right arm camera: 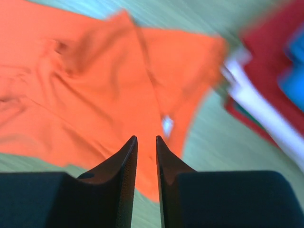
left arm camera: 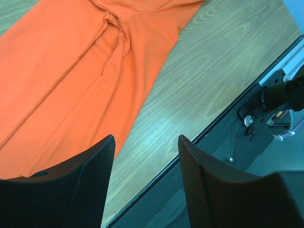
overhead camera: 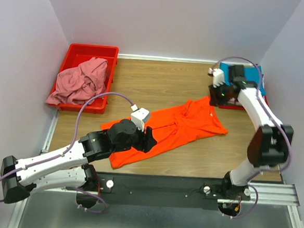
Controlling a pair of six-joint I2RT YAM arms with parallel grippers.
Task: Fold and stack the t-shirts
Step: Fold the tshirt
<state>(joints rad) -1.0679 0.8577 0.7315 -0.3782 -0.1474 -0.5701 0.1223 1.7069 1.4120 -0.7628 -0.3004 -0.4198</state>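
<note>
**Top external:** fixed high behind the arm bases, facing forward and down. It is distant and takes in the whole table and both arms.

**Left wrist:** mounted behind the left tool, close to the surface. It looks obliquely down past the tool at the orange t-shirt and the black rail along the table's near edge.

**Right wrist:** mounted behind the right tool, close and blurred. It faces down on the same shirt, with the folded stack at its right margin.

**Overlap:** all three views share the orange t-shirt. Top external and left wrist also share the rail.

Orange t-shirt corner hidden under left arm; folded stack blurred
</note>
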